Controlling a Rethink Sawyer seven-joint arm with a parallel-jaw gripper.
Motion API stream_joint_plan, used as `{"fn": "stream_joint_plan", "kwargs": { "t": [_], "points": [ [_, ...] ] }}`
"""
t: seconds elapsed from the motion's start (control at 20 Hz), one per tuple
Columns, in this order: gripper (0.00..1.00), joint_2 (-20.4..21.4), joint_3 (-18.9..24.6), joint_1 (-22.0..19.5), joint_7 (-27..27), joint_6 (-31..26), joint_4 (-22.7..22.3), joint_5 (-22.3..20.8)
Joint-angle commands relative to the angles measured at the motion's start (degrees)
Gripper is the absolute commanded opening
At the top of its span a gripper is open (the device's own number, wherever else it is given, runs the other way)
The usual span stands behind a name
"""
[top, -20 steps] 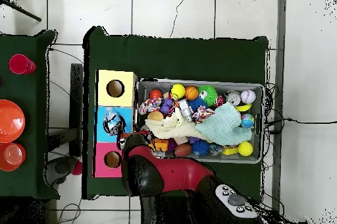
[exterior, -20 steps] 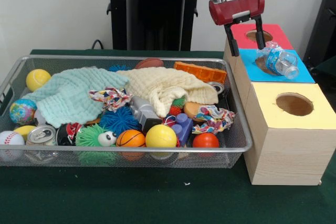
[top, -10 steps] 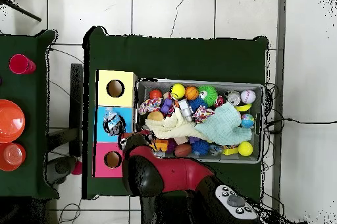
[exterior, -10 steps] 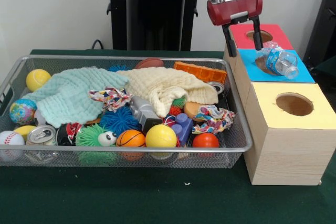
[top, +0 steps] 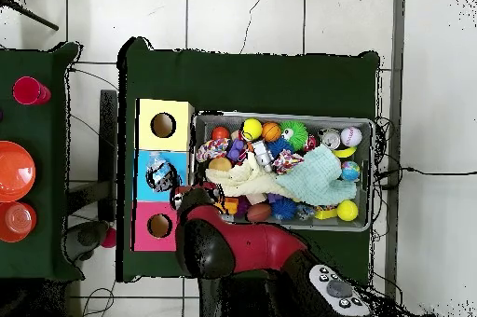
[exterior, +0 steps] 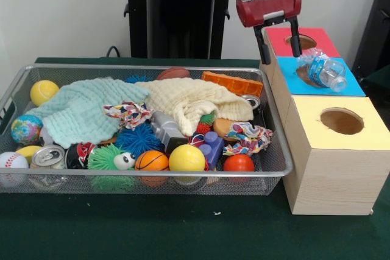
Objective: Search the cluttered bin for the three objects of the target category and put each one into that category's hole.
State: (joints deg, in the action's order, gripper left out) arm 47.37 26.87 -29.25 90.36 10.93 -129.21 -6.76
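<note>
Three coloured tops on the wooden box [exterior: 332, 168] at the right: yellow [exterior: 341, 123] nearest, blue [exterior: 320, 77] in the middle, red [exterior: 301, 41] farthest, each with a round hole. Left of the box, touching or just beside it, sits the wire mesh bin [exterior: 140, 181] on the green table [exterior: 183, 229].

Near row in the bin, left to right: baseball [exterior: 12, 161], drink can [exterior: 47, 156], green spiky toy with an eye [exterior: 109, 159], small basketball [exterior: 151, 161], yellow ball [exterior: 186, 158], orange-red ball [exterior: 238, 163]. Behind them: blue spiky ball [exterior: 139, 138], purple block [exterior: 212, 147], knotted rope toy [exterior: 247, 137]. Mid-bin: mint cloth [exterior: 82, 111] at left, cream cloth [exterior: 195, 101] at right, overlapping. Far edge: orange brick-shaped piece [exterior: 233, 83], brown football [exterior: 173, 73]. Yellow ball at far left [exterior: 44, 92], globe ball [exterior: 25, 129] nearer.

Crushed plastic bottle [exterior: 322, 69] lies tilted on the blue top, over its hole, not gone through.

Gripper [exterior: 278, 42] hangs above the box's far end, near the red top; fingers [exterior: 262, 44] spread apart, nothing between them, clear of the bottle.
</note>
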Motion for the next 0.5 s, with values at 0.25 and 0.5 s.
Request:
{"fn": "stream_joint_plan", "kwargs": {
  "t": [0.25,0.5],
  "points": [
    [1.00,8.03,1.61,0.18,9.23,-12.61,4.17,4.87],
    [1.00,10.77,1.04,1.23,9.54,-15.96,4.33,6.55]
  ]
}}
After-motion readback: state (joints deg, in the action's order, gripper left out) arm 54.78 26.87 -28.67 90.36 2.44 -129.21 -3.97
